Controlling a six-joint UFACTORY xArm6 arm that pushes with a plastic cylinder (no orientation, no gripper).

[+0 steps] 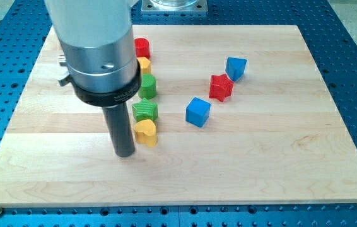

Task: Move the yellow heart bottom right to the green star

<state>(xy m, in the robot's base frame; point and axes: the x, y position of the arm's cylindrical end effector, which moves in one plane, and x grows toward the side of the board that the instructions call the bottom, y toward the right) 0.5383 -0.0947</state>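
Observation:
The yellow heart (146,132) lies on the wooden board, just below the green star (145,110) and touching or nearly touching it. My tip (125,154) stands just left of the yellow heart, close to its lower left side. The rod and the arm's grey body hide the board behind them at the view's upper left.
Above the green star a green block (148,86), a yellow block (144,64) and a red block (142,47) form a column, partly hidden by the arm. A blue cube (198,111), a red star (221,87) and a blue block (236,67) lie to the right.

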